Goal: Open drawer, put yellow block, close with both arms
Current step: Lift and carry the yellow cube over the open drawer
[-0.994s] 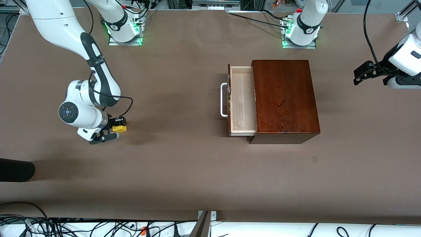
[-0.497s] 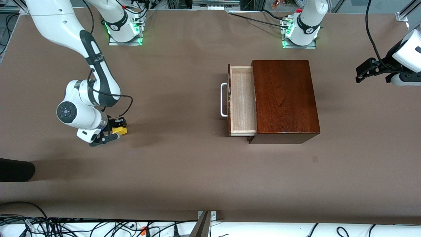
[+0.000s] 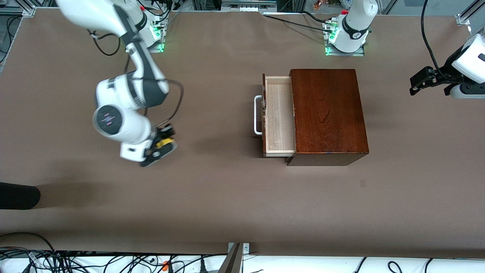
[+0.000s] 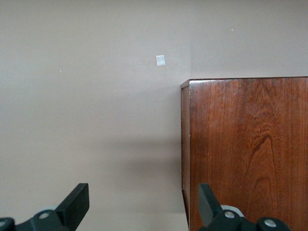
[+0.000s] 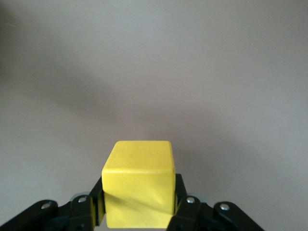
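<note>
Front view: drawer [image 3: 279, 115] open | right wrist view: right tool [image 5: 138, 204] clenches yellow block [image 5: 138, 190] | left tool [image 4: 139, 202] released

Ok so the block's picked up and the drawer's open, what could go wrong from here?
1. The right gripper pinches only the lower part of the block, so it might slip out over the table.
2. The drawer is only partly out of the box; a drop aimed badly could land on the box top or the handle.
3. The left gripper waits open beside the box.
</note>
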You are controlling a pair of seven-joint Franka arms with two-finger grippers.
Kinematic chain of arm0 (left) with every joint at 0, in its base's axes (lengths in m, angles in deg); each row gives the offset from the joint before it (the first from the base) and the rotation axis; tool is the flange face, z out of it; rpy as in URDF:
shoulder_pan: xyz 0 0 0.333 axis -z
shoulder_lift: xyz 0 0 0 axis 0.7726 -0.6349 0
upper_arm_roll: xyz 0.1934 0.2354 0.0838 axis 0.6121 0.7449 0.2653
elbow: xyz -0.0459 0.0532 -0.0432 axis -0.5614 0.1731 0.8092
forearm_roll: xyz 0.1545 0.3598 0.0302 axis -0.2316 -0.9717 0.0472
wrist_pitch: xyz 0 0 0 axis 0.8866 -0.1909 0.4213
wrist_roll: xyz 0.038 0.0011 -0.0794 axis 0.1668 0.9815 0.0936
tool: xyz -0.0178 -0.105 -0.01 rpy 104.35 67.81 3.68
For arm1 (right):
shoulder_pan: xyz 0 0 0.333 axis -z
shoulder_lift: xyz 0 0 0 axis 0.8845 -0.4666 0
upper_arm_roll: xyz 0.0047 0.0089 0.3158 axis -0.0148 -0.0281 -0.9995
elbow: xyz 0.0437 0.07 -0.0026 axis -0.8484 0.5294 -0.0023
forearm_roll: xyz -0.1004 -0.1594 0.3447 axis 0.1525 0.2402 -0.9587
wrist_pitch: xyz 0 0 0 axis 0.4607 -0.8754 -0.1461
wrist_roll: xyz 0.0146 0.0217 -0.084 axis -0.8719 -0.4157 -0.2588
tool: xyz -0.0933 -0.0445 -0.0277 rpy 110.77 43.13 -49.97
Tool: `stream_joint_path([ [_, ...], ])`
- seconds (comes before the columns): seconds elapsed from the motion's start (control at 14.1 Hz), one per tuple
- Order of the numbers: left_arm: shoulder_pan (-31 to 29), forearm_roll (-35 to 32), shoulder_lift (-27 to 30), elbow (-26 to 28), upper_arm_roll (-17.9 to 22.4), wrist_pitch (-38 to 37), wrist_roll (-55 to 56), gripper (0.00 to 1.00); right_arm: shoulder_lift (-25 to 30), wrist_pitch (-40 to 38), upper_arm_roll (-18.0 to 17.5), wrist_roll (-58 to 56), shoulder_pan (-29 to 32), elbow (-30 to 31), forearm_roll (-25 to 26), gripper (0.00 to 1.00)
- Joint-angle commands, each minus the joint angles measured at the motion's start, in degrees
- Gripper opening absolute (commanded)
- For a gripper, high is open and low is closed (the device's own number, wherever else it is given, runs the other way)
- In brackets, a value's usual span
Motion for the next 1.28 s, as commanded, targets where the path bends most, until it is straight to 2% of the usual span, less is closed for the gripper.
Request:
stream_joint_path([
  [0.0, 0.3, 0.9, -0.3, -1.7, -0.1, -0.9, -1.4, 1.0, 1.1, -1.2, 0.3, -0.9, -6.6, -2.6, 2.7, 0.14],
  [0.14, 0.4, 1.0, -0.4, -1.7, -0.4, -0.8, -1.4, 1.0, 0.1, -1.7, 0.3, -1.0, -12.6, -7.4, 8.4, 0.14],
  [0.5, 0.5, 1.1, -1.0, -1.7, -1.1, -0.5, -1.4, 1.0, -3.2, -2.3, 0.2, -1.1, -25.0, -16.6, 8.8, 0.16],
  [0.71, 0.5, 1.1, -1.4, -2.2, -1.8, -0.5, -1.4, 1.0, -6.5, -2.9, -2.3, -1.0, -28.1, -21.7, 9.4, 0.17],
  [0.85, 0.5, 1.1, -1.8, -2.4, -1.8, -0.4, -1.4, 1.0, -9.9, -4.4, -2.3, -0.9, -30.6, -26.6, 9.8, 0.17],
  [0.99, 0.5, 1.1, -1.8, -2.4, -1.8, -0.6, -1.5, 1.0, -11.8, -3.8, -2.1, -1.1, -32.4, -27.0, 11.9, 0.16],
  [1.21, 0.5, 1.1, -1.8, -2.4, -1.8, -0.6, -1.4, 1.0, -13.6, -2.1, -2.3, -5.4, -32.6, -27.1, 12.6, 0.16],
])
